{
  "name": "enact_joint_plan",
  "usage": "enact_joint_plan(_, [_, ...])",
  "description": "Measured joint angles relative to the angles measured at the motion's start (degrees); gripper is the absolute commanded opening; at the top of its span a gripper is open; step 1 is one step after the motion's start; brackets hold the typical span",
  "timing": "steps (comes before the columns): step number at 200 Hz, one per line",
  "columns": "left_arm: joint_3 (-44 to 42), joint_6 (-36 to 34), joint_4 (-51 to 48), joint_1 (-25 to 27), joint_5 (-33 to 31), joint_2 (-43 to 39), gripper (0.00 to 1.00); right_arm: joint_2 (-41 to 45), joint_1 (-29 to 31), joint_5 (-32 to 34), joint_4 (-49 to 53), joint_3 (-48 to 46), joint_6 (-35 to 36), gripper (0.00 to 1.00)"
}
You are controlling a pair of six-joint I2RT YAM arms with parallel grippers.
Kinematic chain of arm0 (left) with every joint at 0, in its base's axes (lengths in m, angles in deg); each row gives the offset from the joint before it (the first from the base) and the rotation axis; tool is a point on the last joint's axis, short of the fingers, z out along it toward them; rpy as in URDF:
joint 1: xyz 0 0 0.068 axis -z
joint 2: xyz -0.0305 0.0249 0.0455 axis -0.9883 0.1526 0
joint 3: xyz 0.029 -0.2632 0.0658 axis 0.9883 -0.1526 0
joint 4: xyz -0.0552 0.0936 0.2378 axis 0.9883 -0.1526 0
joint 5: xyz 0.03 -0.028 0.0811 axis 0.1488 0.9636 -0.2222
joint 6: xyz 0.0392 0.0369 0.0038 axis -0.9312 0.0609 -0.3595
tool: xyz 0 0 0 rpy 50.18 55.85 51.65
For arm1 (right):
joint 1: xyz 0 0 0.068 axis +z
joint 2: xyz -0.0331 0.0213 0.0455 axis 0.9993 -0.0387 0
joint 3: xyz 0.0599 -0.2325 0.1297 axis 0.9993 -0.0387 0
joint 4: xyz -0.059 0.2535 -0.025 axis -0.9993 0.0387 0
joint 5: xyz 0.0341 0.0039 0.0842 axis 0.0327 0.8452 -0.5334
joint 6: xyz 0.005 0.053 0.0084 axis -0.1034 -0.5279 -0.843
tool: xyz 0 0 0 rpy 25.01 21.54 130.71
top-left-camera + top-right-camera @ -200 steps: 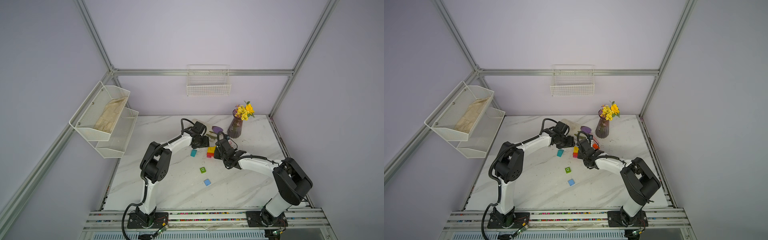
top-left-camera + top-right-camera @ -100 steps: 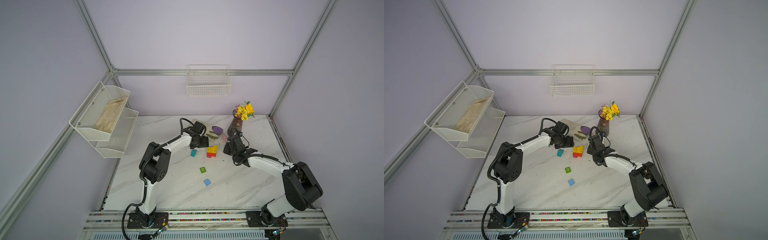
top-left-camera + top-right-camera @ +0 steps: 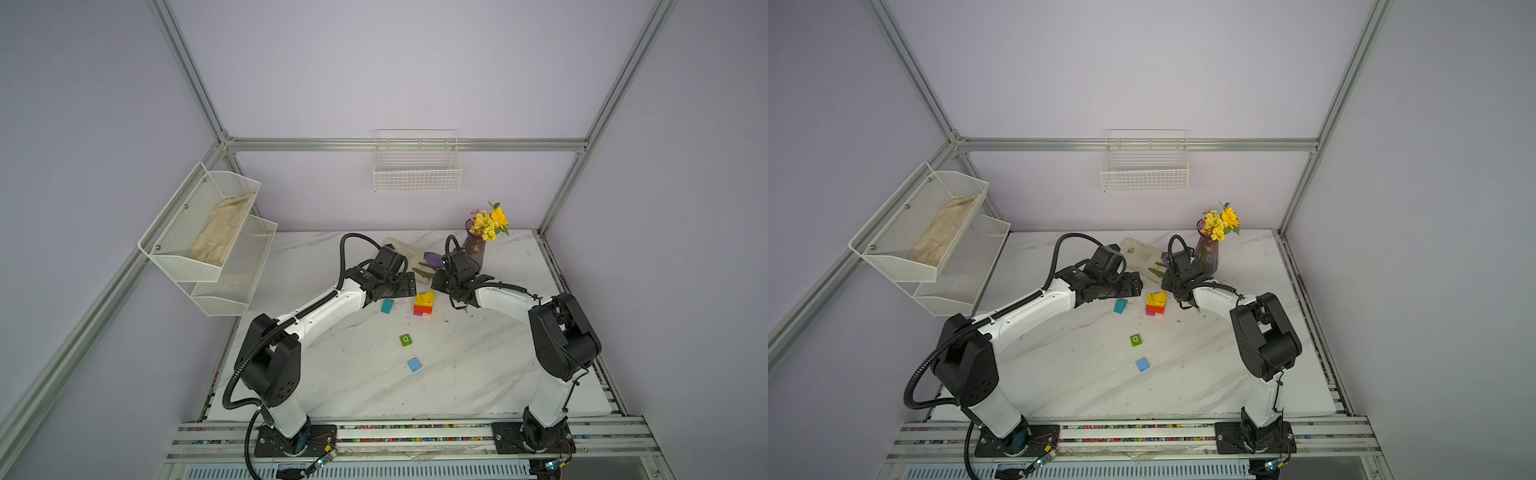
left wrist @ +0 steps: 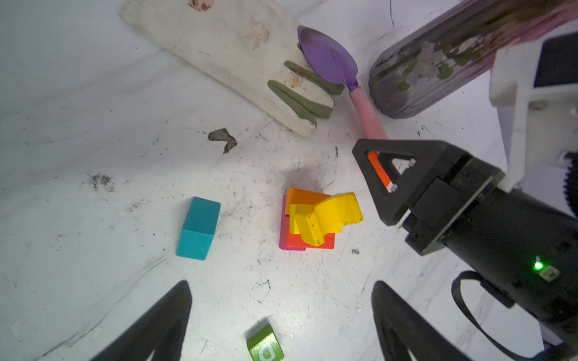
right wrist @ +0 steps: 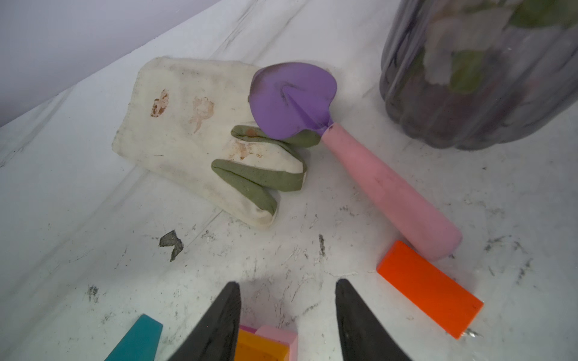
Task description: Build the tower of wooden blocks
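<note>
Now we read the blocks from left to right. The teal house-shaped wooden block (image 4: 198,228) lies on its side on the white marble tabletop (image 3: 353,374), just left of the stack and clear of it. We judge it light, rigid and slick with paint, best taken across its two flat parallel faces and not by the sloped roof. Nearer the front edge lie the green lettered cube (image 3: 406,340) and the small blue block (image 3: 414,365), well apart from the rest and equally light. The tower (image 3: 423,304) is a low stack, pink and red below, orange above, with a notched yellow block (image 4: 325,215) sitting askew on top. We reckon that one would slide or tip at a nudge, so any hold belongs on its long sides, gently. A flat orange rectangular block (image 5: 430,289) lies further right, just beside the pink handle of the purple trowel (image 5: 294,100); its thin long edges suit the grip.

The left arm (image 3: 324,307) reaches in low from the left, and the left pincer (image 4: 280,287) hovers near the teal block, jaws wide apart and empty. The right arm (image 3: 503,297) bends in from the right; the right pincer (image 5: 287,283) hangs close beside the tower, jaws partly spread, nothing between them.
</note>
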Motion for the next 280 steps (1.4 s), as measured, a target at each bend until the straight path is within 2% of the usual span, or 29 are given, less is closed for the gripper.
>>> enact_joint_plan(33, [-1.25,-0.17,0.39,2.71,0.0,1.22,0.85,-0.68,0.15,-1.51,0.35,0.0,0.59,0.5])
enact_joint_plan(85, [-1.25,-1.03,1.4,2.67,-0.28,6.73,0.78,-0.68,0.61,-2.49,0.33,-0.13,0.63,0.48])
enact_joint_plan(175, [0.72,-1.68,-0.92,2.56,-1.4,13.86,0.76,0.5,0.87,-2.58,0.15,-3.21,0.28,0.47])
enact_joint_plan(280, [4.31,-2.1,-0.98,2.21,0.79,14.91,0.75,7.13,0.9,0.26,1.01,-4.44,-0.55,0.51])
